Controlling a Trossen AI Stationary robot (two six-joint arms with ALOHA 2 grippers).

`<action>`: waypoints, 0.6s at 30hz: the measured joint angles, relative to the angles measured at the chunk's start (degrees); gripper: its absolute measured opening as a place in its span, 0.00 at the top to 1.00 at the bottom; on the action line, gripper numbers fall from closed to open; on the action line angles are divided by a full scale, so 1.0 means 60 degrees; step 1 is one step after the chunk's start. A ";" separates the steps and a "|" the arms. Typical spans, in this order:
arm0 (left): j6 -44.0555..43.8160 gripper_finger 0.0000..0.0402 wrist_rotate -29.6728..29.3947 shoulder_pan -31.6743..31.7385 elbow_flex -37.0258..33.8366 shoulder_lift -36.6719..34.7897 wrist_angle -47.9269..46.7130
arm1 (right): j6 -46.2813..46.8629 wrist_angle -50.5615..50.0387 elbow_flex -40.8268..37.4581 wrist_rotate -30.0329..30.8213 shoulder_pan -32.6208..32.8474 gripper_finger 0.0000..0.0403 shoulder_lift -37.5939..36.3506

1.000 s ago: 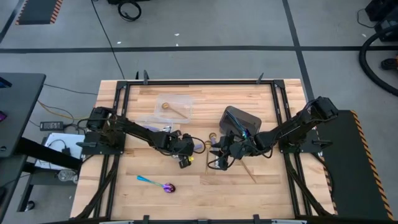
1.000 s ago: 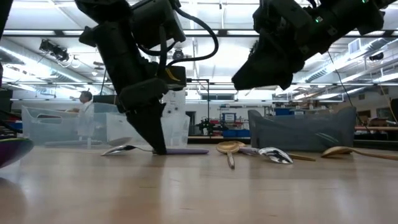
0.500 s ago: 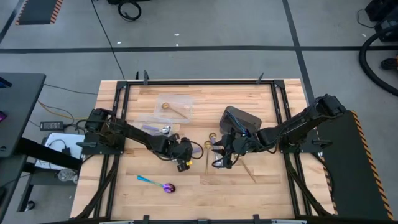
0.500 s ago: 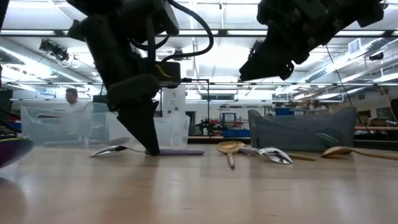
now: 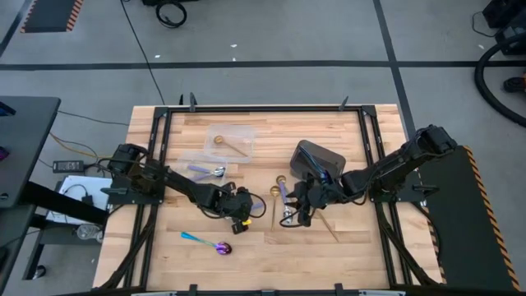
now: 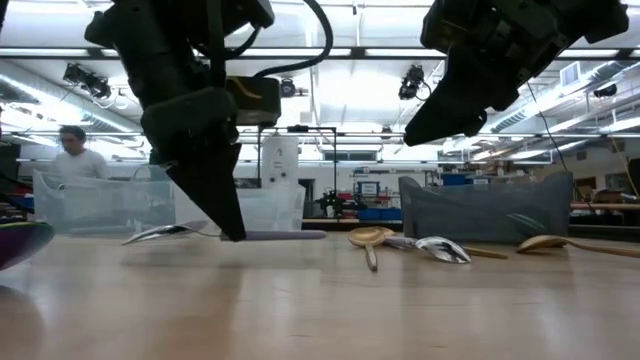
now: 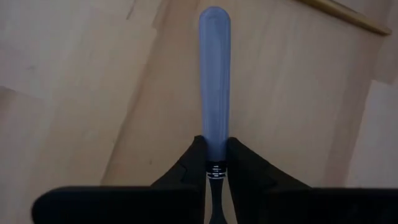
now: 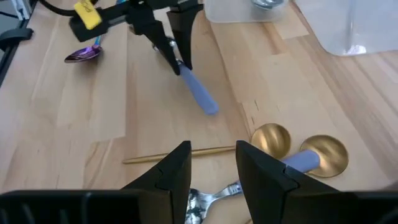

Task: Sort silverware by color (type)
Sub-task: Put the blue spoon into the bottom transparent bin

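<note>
Wood table (image 5: pixel 345 247), L gripper (image 5: pixel 241 210) jaws pinching blue-handled spoon (image 7: pixel 214 74), R gripper (image 5: pixel 297 210) jaws parted, nothing held

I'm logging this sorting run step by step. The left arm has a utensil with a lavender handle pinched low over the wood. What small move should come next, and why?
Probably lift it straight up. The left gripper is shut on the lavender-handled utensil, and its fingers are only just above the table, so dragging sideways could scrape it.
</note>
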 joint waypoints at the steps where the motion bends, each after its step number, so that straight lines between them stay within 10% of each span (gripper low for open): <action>1: 0.0000 0.88 0.0000 0.0000 0.0000 0.0000 0.0014 | -0.0045 0.0001 0.0000 -0.0044 -0.0005 0.66 0.0000; 18: 0.0069 0.88 -0.0056 0.0011 0.0039 -0.0207 0.0093 | -0.0292 0.0005 0.0000 -0.0301 -0.0007 0.66 0.0000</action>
